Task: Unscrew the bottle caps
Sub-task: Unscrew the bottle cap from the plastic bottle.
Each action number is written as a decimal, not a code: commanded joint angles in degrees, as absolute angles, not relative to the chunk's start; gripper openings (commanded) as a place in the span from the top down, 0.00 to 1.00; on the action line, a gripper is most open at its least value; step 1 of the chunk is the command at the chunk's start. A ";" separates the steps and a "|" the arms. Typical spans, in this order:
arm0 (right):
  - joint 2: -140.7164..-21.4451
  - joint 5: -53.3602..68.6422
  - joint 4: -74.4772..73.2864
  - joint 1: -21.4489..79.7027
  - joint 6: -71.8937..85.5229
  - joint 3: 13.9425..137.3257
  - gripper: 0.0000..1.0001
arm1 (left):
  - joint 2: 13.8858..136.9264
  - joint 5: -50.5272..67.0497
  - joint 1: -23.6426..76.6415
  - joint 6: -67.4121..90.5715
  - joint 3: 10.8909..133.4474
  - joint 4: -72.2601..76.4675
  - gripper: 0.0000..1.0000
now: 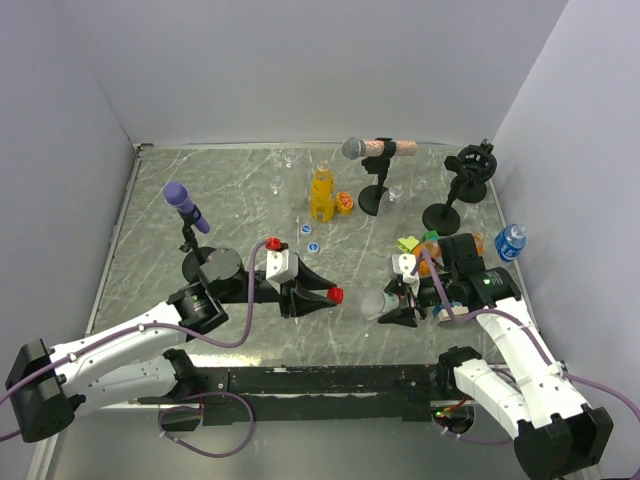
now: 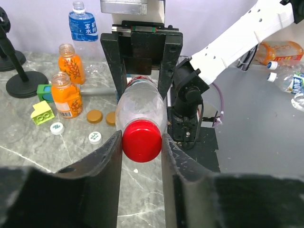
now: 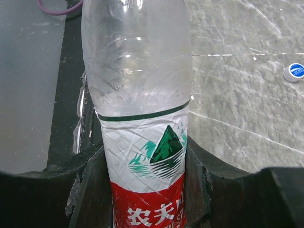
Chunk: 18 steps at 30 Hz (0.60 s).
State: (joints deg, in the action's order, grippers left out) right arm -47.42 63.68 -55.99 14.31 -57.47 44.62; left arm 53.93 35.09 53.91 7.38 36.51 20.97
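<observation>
Left claw [image 2: 141, 148] pinches red cap [image 2: 142, 141], right claw [image 3: 147, 190] clamps bottle [image 3: 137, 71], above grey marble table [image 3: 247, 95].

I read grey marble table [image 1: 230, 200]. Beyond left gripper [image 1: 325, 295]: juice bottle [image 1: 321, 192] upright, blue cap [image 1: 306, 228] and second blue cap [image 1: 316, 245] between it and gripper. Far left of that gripper: purple mic [image 1: 185, 207] on stand. Just beyond right gripper [image 1: 402, 312] I count two open orange bottles [image 2: 65, 95] upright, yellow block [image 2: 42, 112], green block [image 2: 45, 91], two brown discs [image 2: 94, 116], two pale caps [image 2: 57, 128]. Right of it: blue-label bottle [image 1: 511, 242] standing by wall. Far back: grey mic [image 1: 370, 150] on stand, black stand [image 1: 465, 170].
</observation>
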 commanded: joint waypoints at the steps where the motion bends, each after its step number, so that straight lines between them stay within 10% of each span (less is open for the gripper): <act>1: -47.64 64.95 -54.14 14.06 -57.39 44.47 0.69 | 54.67 35.60 54.67 8.35 39.72 20.48 0.72; 8: -47.81 64.51 -53.53 13.97 -56.95 44.47 0.69 | 54.93 30.25 55.02 15.45 42.71 14.52 0.99; 18: -48.43 61.35 -50.28 13.97 -53.62 43.86 0.69 | 60.91 14.16 55.19 58.23 51.69 -9.23 0.99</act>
State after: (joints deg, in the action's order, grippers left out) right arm -48.05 60.95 -54.46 13.72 -54.30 44.49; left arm 59.88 22.09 54.57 35.07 49.95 -0.27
